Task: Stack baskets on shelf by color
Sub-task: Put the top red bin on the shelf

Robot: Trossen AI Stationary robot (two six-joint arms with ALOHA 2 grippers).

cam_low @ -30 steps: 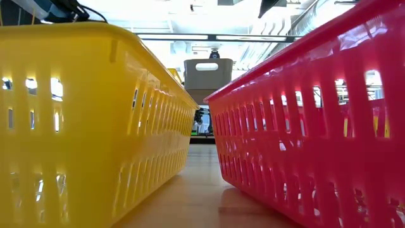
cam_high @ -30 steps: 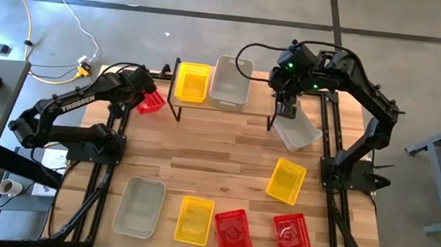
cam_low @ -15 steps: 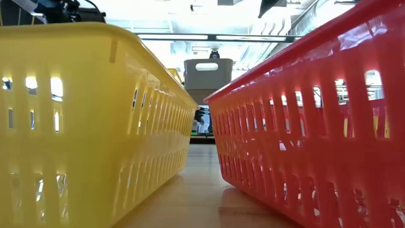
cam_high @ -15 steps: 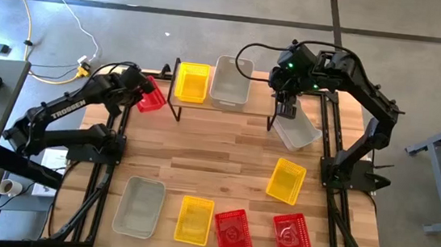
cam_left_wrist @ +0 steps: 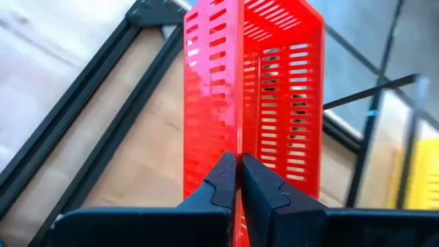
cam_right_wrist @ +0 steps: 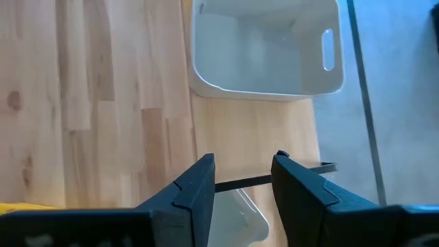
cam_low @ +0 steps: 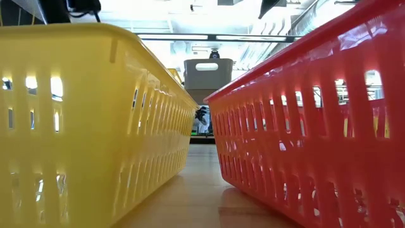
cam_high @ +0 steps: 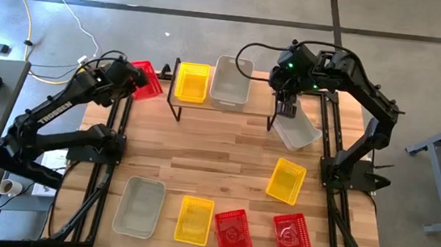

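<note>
Altogether three red baskets (cam_high: 145, 78), three yellow (cam_high: 192, 82), three grey-white (cam_high: 230, 81).

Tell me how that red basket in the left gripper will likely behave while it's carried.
The red basket, pinched by one thin wall in the left gripper, probably weighs little: it is slotted mesh throughout. Held by a single edge, it may swing or twist. The glossy plastic could slip.
</note>
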